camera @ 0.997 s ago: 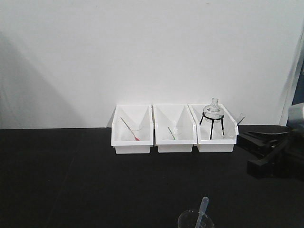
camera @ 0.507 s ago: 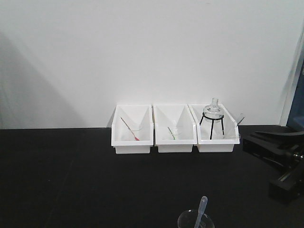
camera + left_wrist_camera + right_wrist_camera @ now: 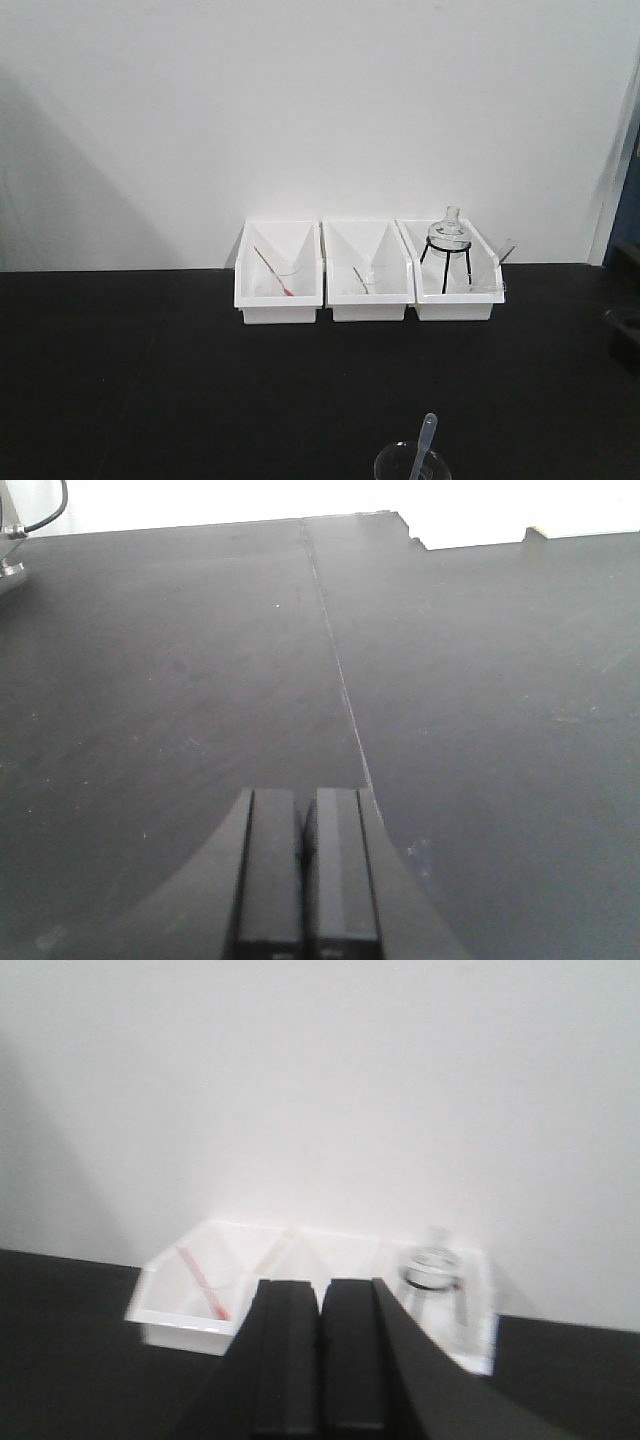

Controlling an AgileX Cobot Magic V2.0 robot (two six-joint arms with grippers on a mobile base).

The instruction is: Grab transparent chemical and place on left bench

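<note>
The transparent chemical (image 3: 413,463) stands at the near edge of the counter (image 3: 150,380), cut off by the bottom of the front view. It is a small clear glass vessel with a round rim. A translucent plastic dropper (image 3: 426,436) leans out of it, bulb end up. Nothing grips or touches the vessel.

The counter is matte black and flat. In the left wrist view a thin straight seam (image 3: 335,660) runs across its surface.

Farther back, three white plastic bins sit in a row against the plain white wall (image 3: 300,110), side by side.
- The left bin (image 3: 279,275) holds a small clear vessel with a thin red-tipped stick leaning in it.
- The middle bin (image 3: 367,275) holds a small clear vessel with a thin greenish stick.
- The right bin (image 3: 455,275) holds a clear round flask (image 3: 449,232) resting on a black tripod stand (image 3: 446,262).

The left end effector (image 3: 303,880) has its two flat black fingers pressed together and holds nothing; it is above bare counter. The right end effector (image 3: 321,1355) likewise has its fingers closed together and holds nothing; it points toward the row of bins, which appear blurred in that view.
</note>
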